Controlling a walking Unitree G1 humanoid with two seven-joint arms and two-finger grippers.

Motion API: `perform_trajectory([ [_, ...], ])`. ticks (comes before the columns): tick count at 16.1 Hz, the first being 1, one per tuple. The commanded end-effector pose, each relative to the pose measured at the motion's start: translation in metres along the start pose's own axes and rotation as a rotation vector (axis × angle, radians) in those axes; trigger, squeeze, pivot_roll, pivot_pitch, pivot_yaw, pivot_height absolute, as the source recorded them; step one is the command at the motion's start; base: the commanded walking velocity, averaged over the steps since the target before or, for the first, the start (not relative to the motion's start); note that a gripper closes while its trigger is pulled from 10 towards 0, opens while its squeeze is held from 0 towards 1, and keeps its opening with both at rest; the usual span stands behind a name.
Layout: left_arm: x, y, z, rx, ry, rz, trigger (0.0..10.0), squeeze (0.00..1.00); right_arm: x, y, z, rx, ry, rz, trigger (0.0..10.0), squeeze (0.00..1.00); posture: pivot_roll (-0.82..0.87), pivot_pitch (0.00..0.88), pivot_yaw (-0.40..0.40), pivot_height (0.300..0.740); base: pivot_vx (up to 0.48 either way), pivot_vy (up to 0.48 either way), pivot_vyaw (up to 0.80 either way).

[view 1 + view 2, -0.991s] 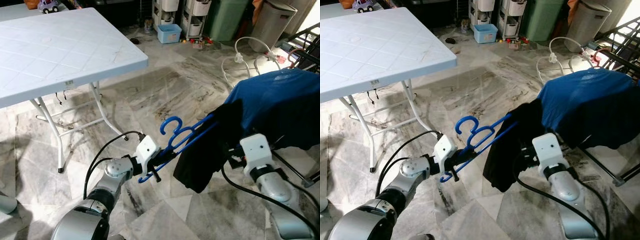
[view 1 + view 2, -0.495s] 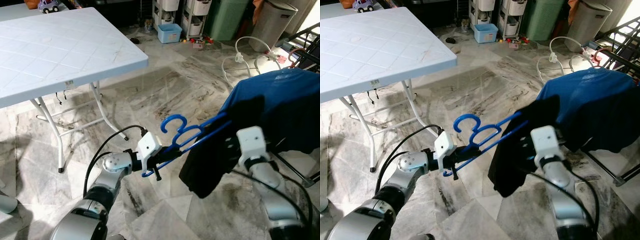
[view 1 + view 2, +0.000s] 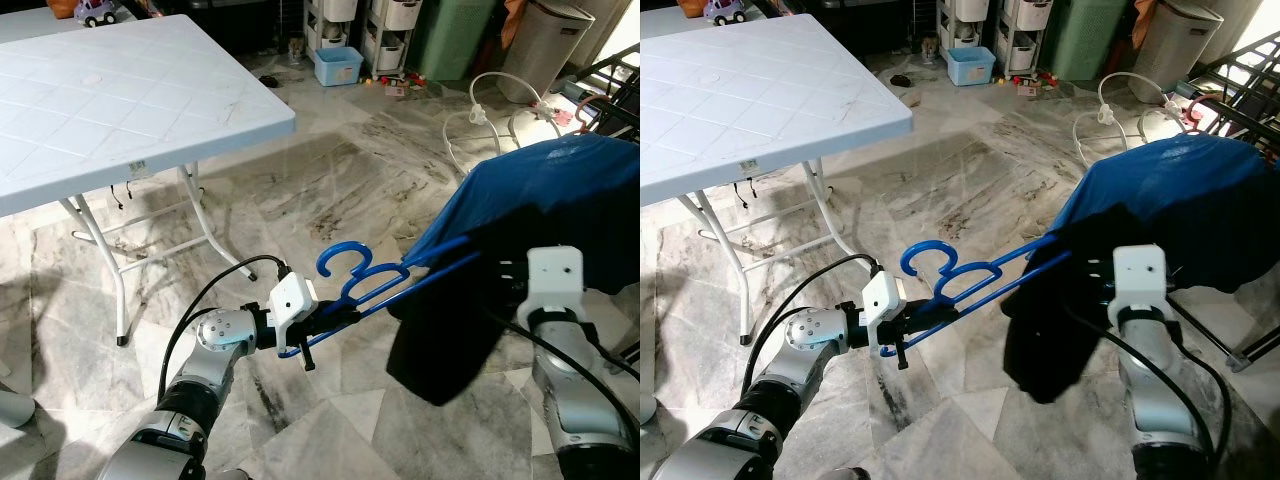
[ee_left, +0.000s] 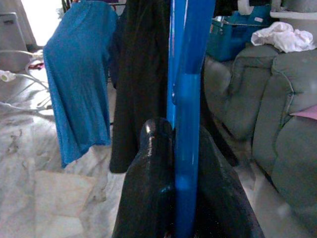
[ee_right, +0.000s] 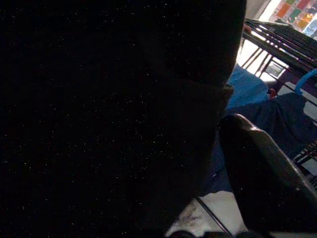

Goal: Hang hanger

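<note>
One blue hanger is held nearly level above the floor, hook (image 3: 343,264) up. My left gripper (image 3: 303,346) is shut on its near end; in the left wrist view both fingers (image 4: 148,188) clamp the blue bar (image 4: 185,124). A black garment (image 3: 447,335) hangs from the hanger's far end. My right gripper (image 3: 498,292) reaches into that cloth from the right and is shut on it; the dark cloth (image 5: 109,109) covers the right wrist view beside one finger (image 5: 262,168). A blue shirt (image 3: 560,190) drapes over the drying rack (image 3: 615,80) behind.
A white folding table (image 3: 120,100) stands at the left, its legs near my left arm. A white hose (image 3: 490,110), a grey bin (image 3: 545,45) and a blue tub (image 3: 338,66) sit at the back. A grey sofa (image 4: 277,114) is nearby. Marble floor lies below.
My right gripper has moved right with the black garment, drawing it along the hanger toward the blue shirt. The left gripper keeps its hold, and the hanger lies flatter.
</note>
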State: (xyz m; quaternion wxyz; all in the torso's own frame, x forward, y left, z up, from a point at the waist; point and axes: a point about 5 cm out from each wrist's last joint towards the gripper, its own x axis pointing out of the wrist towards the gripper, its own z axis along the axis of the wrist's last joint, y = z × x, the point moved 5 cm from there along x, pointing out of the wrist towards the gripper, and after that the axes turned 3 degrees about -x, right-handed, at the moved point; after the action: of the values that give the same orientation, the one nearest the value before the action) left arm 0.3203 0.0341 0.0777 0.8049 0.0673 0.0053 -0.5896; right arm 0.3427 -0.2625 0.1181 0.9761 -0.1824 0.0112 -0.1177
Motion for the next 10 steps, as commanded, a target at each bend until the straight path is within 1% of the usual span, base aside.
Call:
perform_trajectory([
  [1, 0.002, 0.001, 0.01, 0.025, -0.035, -0.003, 0.0, 0.0, -0.003, -0.013, -0.007, 0.009, 0.019, -0.052, 0.0, 0.0, 0.05, 0.091, -0.058, 0.74, 0.0, 0.0, 0.0],
  [5, 0.005, 0.0, 0.009, 0.024, -0.027, -0.006, 0.0, 0.0, -0.006, -0.012, -0.005, 0.027, 0.005, -0.056, 0.0, 0.0, 0.04, 0.094, -0.054, 0.74, 0.0, 0.0, 0.0],
  [10, 0.005, -0.001, 0.005, 0.022, -0.014, -0.003, 0.0, 0.0, -0.008, -0.01, 0.006, 0.074, -0.058, -0.056, 0.0, 0.0, 0.04, 0.096, -0.058, 0.74, 0.0, 0.0, 0.0],
])
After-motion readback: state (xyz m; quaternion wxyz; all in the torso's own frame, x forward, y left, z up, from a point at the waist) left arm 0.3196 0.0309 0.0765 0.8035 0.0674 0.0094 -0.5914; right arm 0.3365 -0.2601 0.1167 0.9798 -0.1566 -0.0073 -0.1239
